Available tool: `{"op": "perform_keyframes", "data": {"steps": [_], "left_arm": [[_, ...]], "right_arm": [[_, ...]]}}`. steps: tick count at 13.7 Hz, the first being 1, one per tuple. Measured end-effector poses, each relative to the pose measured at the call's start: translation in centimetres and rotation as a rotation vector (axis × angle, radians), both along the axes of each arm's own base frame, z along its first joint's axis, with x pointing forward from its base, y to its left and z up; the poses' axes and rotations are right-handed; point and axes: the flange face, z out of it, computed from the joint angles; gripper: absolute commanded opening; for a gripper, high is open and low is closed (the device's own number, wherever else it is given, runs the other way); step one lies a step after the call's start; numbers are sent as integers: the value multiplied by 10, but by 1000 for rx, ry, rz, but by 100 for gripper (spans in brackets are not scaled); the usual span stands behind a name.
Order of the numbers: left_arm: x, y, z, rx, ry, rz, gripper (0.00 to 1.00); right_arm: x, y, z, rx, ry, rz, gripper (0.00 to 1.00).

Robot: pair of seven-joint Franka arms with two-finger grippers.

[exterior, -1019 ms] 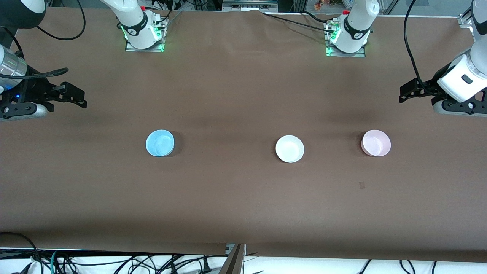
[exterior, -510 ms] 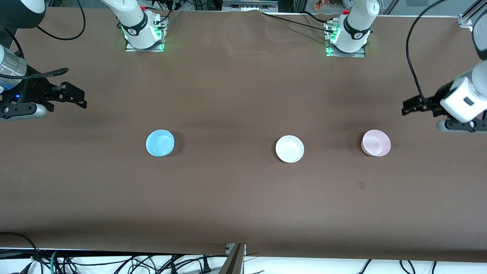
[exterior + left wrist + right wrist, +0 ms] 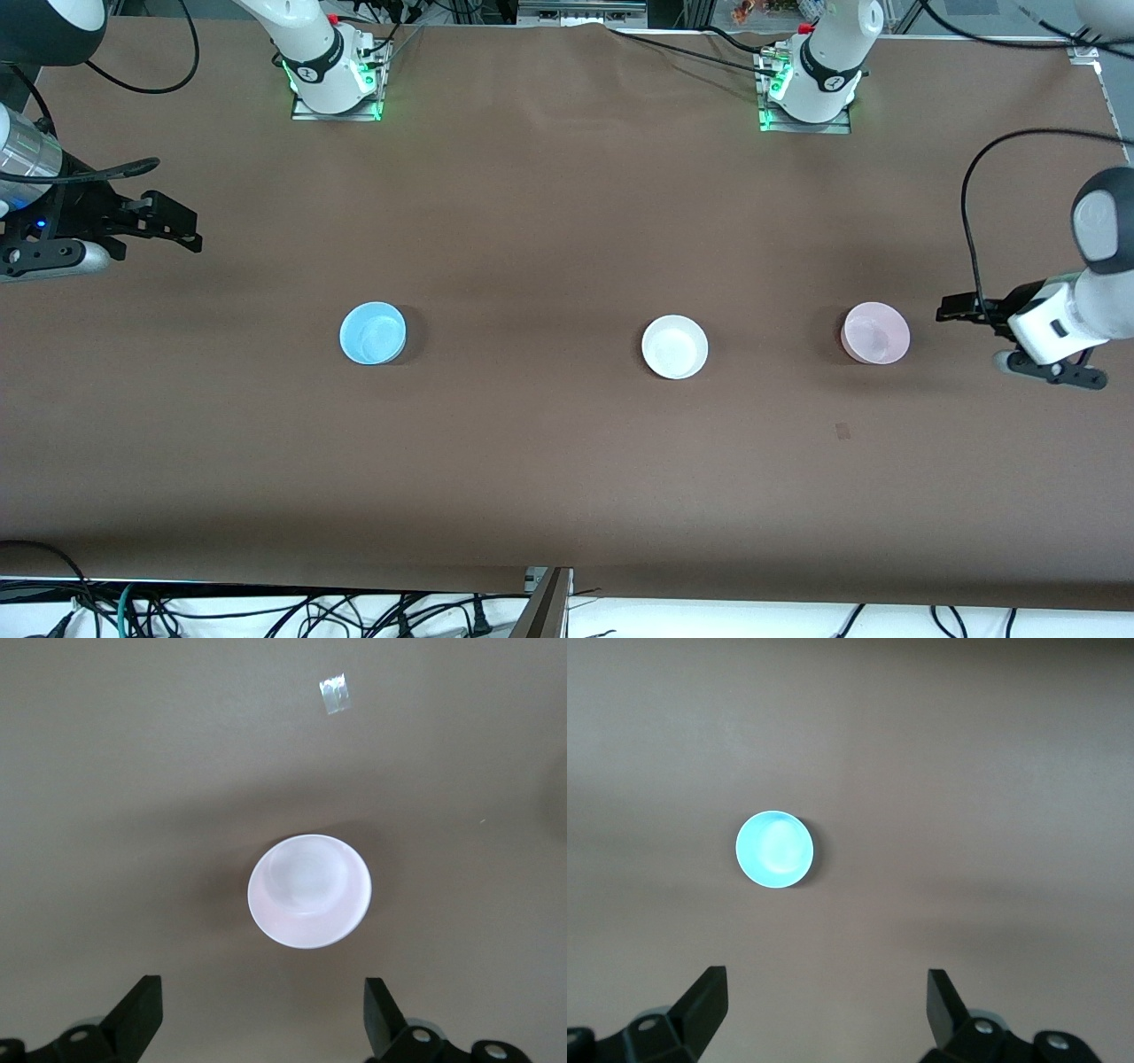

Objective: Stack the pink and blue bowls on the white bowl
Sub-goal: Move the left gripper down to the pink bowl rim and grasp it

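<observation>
On the brown table (image 3: 549,221), three bowls sit apart in a row: blue bowl (image 3: 373,333) toward the right arm's end, white bowl (image 3: 675,346) between, pink bowl (image 3: 875,332) toward the left arm's; left gripper (image 3: 952,312) hovers beside the pink bowl, fingers spread, empty; right gripper (image 3: 177,226) waits, spread, empty.

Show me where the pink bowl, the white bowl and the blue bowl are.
pink bowl (image 3: 875,332), front view, middle of its inside.
white bowl (image 3: 675,346), front view, middle of its inside.
blue bowl (image 3: 373,332), front view, middle of its inside.
</observation>
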Motion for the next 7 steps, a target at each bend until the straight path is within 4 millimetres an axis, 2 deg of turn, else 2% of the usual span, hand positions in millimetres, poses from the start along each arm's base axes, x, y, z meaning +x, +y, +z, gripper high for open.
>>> {"op": "perform_keyframes", "data": {"steps": [3,5,7], "left_arm": [[2,0,-55,-48,65,-159,100],[-1,4,-89,-14,124,-225,100],[1,4,-113,5,119,-253,100]], "right_arm": [[0,0,0,0,0,0,99],[0,0,0,0,0,0,99],[0,0,0,0,0,0,99]]}}
